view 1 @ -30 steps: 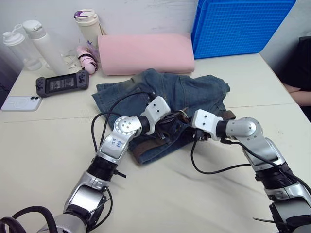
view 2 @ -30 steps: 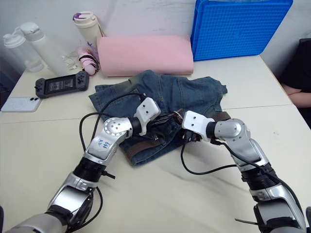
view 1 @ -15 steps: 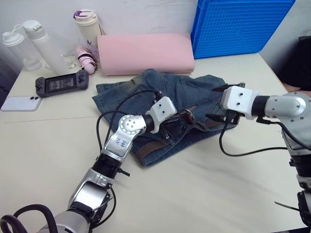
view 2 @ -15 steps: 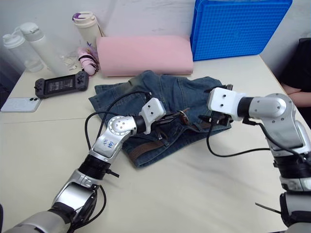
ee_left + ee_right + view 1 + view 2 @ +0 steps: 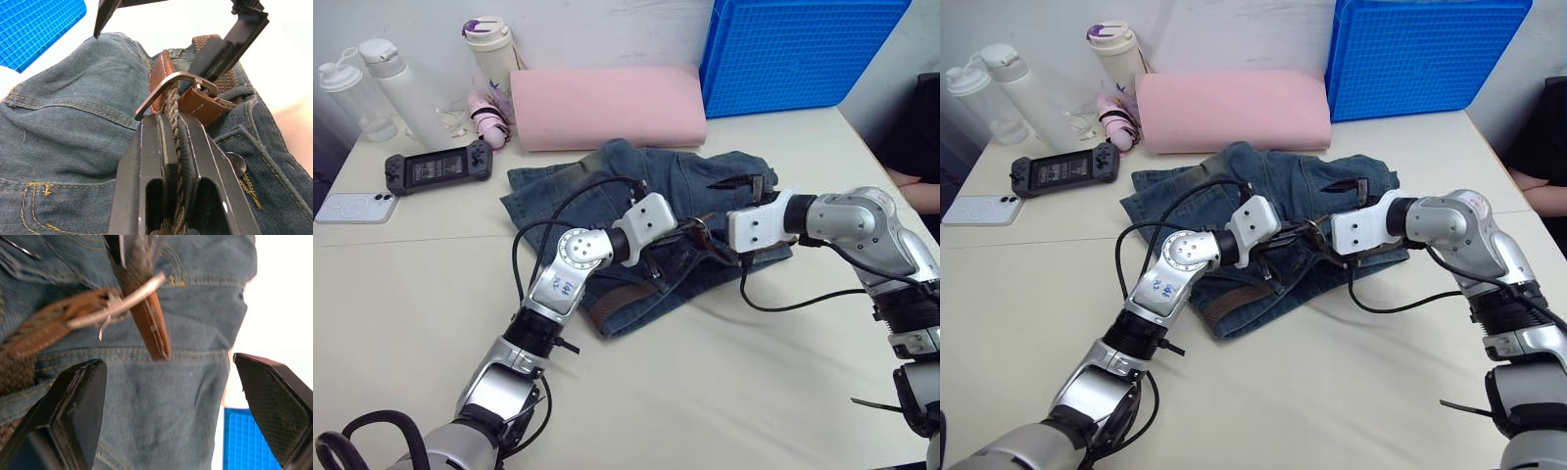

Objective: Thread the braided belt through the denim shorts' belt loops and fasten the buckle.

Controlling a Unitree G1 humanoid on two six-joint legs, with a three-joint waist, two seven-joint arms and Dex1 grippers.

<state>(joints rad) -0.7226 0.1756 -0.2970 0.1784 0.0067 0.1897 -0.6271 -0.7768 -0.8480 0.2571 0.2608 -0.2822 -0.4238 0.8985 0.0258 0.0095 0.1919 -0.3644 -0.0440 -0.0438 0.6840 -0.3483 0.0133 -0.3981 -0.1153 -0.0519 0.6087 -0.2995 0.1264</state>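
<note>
the denim shorts [image 5: 636, 196] lie crumpled on the pale table [image 5: 411, 294], in front of the pink foam roll [image 5: 607, 106] and the blue crate [image 5: 793, 49]. the braided belt [image 5: 173, 161] runs along the waistband at the near edge of the shorts, and part of the brown strap shows under my left forearm in the head views.

my left gripper [image 5: 168, 127] is pinched tight on the belt, the woven strap squeezed between its two black fingers just behind the buckle [image 5: 178, 81]. the silver frame stands tilted up off the denim, with the brown leather ends of the belt on either side of it.

my right gripper [image 5: 744, 220] hangs just past the buckle with its fingers spread wide and nothing between them. one finger [image 5: 230, 41] reaches down close beside the buckle, but i cannot tell whether it touches.

to my left on the table sit a black game controller [image 5: 438, 166], a white phone [image 5: 354, 208] and some bottles [image 5: 386, 83]. a person's arm [image 5: 913, 186] shows at the right edge.
</note>
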